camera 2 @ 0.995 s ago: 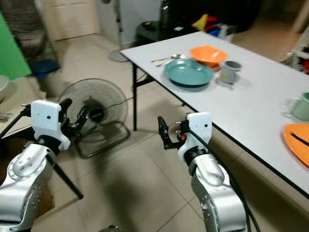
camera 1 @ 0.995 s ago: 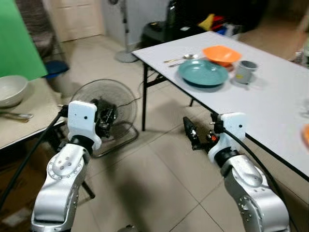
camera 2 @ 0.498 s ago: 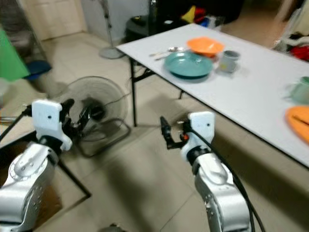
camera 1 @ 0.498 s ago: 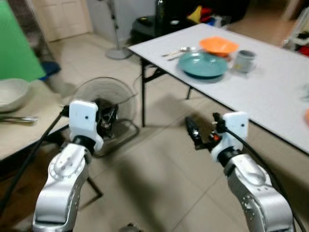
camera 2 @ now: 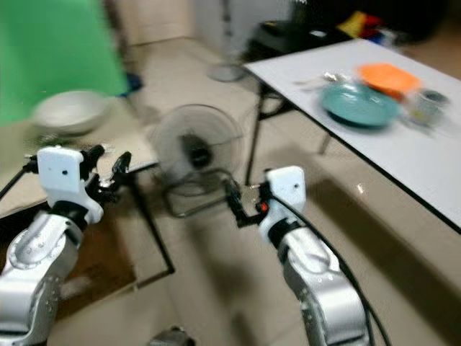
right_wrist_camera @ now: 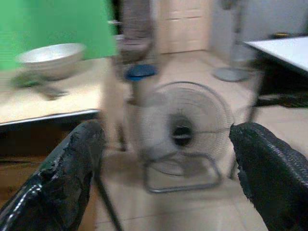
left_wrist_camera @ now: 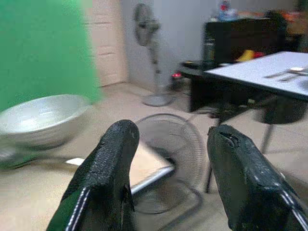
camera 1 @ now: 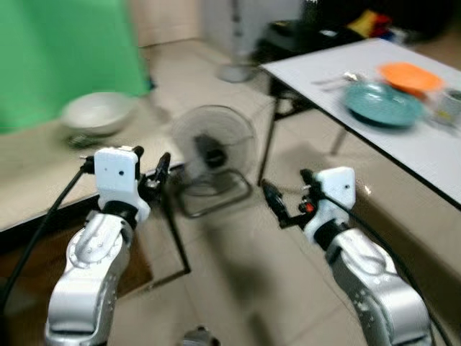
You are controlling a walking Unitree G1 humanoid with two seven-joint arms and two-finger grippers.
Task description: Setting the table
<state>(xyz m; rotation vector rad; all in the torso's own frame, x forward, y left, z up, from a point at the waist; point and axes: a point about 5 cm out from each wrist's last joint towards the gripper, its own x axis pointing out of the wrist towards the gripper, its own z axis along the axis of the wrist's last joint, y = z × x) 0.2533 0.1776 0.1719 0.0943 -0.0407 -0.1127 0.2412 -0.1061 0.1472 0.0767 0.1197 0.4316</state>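
Between the low beige side table on the robot's left and the long white dining table on its right, a round wire-caged floor fan is standing on the tiled floor right ahead of both arms, and that is where I judge the main risk is lying; the head views are blurring, so the robot appears to be moving, and a careless reach or step could be knocking a finger into the fan's cage or catching the thin black legs of the side table; the pale round ceramic bowl, the likely next piece for the setting, is sitting on the beige table top beside some blurred cutlery, well apart from both grippers, and a misjudged approach could be nudging it across the top; on the white table a teal round plate, an orange shallow bowl and a grey mug are already lying near one another; the left gripper is hovering over the edge of the beige table with its two black fingers spread wide, touching nothing; the right gripper is hanging above the floor facing the fan, its fingers likewise spread far apart and carrying nothing
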